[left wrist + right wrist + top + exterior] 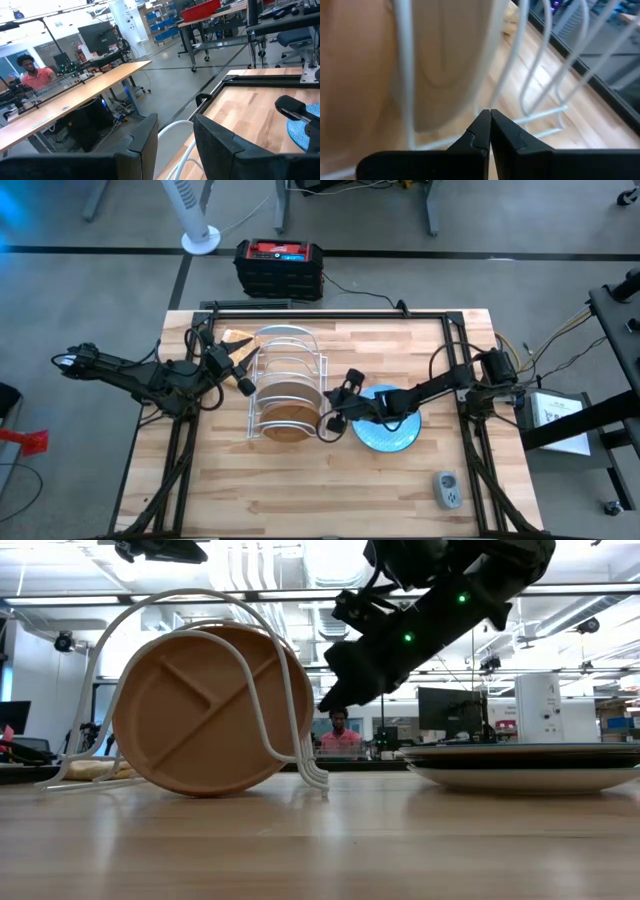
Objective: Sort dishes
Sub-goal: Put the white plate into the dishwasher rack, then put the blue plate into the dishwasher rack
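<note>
The right gripper is hovering pinched closed, empty, beside the blurred brown wooden plate in the white rack. Left gripper is waiting, parted, empty, above the wood table.

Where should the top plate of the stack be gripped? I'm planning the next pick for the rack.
Grip the light blue plate by its raised rim, coming from above on the side away from the rack. It lies flat on the stack, so only the rim gives hold.

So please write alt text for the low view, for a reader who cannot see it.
A brown divided plate stands on edge in a white wire rack on a wooden table. To its right, a dark robot arm reaches down from above, over a stack of plates lying flat.
</note>
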`<state>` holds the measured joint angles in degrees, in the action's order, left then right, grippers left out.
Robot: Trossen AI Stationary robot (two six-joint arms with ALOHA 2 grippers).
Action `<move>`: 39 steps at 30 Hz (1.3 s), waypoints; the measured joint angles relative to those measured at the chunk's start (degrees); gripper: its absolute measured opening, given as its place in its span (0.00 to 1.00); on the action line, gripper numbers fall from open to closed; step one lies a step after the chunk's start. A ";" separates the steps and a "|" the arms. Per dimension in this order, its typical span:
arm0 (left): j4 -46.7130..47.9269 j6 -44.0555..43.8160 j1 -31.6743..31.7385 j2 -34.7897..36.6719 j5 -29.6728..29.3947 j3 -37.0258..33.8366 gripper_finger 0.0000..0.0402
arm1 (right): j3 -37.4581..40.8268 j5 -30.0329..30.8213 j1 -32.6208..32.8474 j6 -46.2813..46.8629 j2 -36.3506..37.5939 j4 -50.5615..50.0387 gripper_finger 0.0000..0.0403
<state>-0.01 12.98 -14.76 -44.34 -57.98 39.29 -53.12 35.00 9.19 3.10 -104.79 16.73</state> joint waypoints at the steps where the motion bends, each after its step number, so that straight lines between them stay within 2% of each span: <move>1: 0.00 -0.01 0.00 0.00 0.00 0.00 0.29 | 0.00 1.11 0.00 0.01 0.25 -1.21 0.00; 4: 0.00 -0.10 -0.02 0.00 0.00 0.00 0.29 | 0.00 3.89 0.05 1.97 1.62 -6.17 0.00; 10: -2.32 -0.21 -0.03 -0.32 0.83 0.02 0.29 | -0.04 4.00 0.09 10.63 6.09 -20.37 0.00; 16: -10.72 1.50 -0.04 -2.91 15.20 0.02 0.29 | -0.04 3.98 0.46 18.14 12.83 -34.66 0.00; 19: -14.91 3.18 -0.04 -4.85 20.13 0.04 0.29 | 0.00 4.05 0.72 20.21 16.45 -39.44 0.01; 24: -18.91 4.76 -0.02 -8.34 20.57 0.04 0.29 | 1.42 4.16 1.66 22.32 22.67 -43.13 0.01; 30: -22.03 4.62 -0.02 -12.57 21.20 0.48 0.29 | 6.70 4.13 2.65 27.13 30.98 -43.62 0.01; 35: -21.03 4.34 -0.01 -18.90 22.19 6.45 0.29 | 10.23 3.92 2.95 32.05 36.57 -45.46 0.01; 39: -11.05 4.51 -0.02 -25.39 23.60 15.84 0.29 | 11.25 3.73 2.93 33.97 39.37 -47.87 0.01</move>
<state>-11.06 17.49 -14.79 -69.73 -34.37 55.13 -41.88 38.73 12.12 37.08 -65.42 -31.14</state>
